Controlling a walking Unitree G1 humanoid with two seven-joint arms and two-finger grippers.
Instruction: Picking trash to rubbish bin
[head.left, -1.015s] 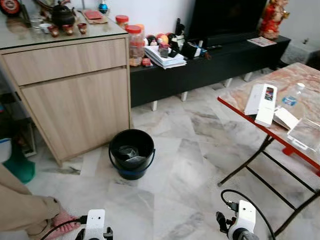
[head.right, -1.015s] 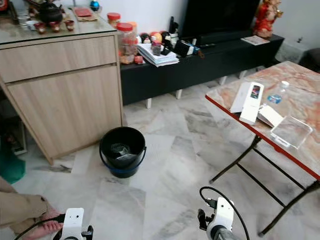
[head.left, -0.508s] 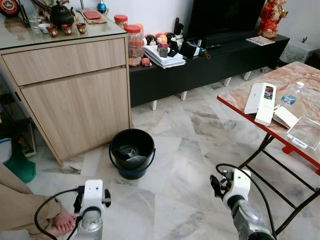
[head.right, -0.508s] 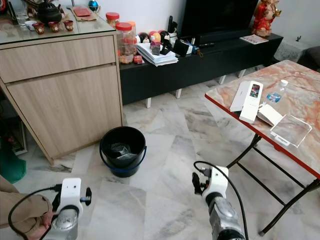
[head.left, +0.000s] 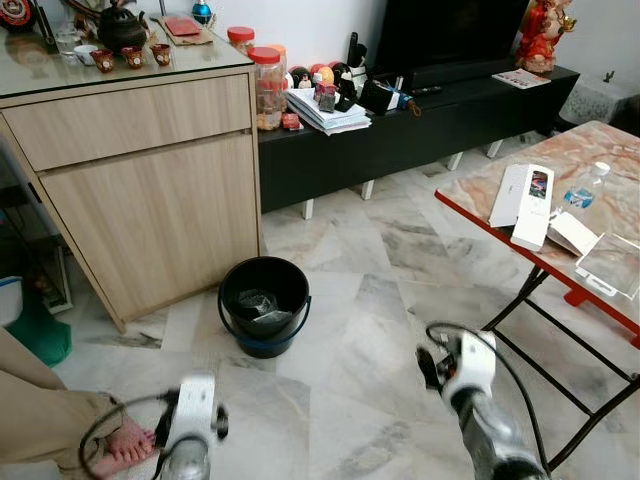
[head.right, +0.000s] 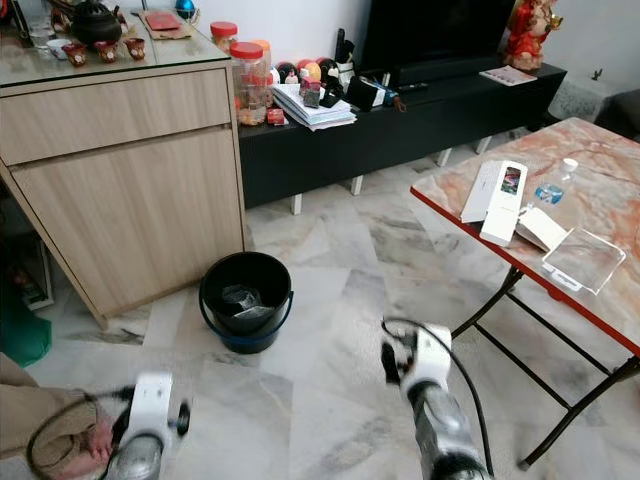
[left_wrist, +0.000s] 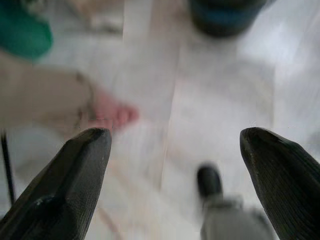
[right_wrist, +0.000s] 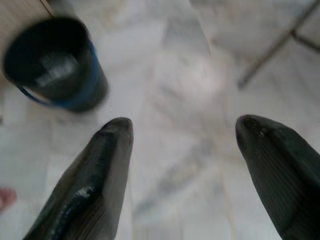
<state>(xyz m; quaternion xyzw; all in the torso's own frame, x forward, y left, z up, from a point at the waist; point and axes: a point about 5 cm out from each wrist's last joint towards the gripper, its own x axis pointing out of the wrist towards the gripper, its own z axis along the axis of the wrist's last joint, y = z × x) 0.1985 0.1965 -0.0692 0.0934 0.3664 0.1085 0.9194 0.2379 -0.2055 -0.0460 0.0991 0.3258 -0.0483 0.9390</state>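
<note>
From the left eye view we see the black rubbish bin (head.left: 264, 304) on the marble floor (head.left: 350, 390), hard by the wooden cabinet (head.left: 150, 190), with some crumpled stuff already lying inside it. It lies ahead of both arms, somewhat nearer our left gripper (left_wrist: 175, 150) than the right gripper (right_wrist: 182, 140), though both arms are blurred. Loose items lie far right on the red-edged tabletop (head.left: 590, 150): a white box (head.left: 533, 207), a water bottle (head.left: 585, 190), a clear tray (head.left: 612, 265). We judge these the likeliest trash, on the right arm's side. The right eye view adds nothing new. The left wrist view shows its fingers (left_wrist: 75, 170) spread apart, empty, above a person's bare foot (left_wrist: 112, 115). The right wrist view shows fingers (right_wrist: 100, 165) likewise apart, holding nothing, with the bin beyond them.
</note>
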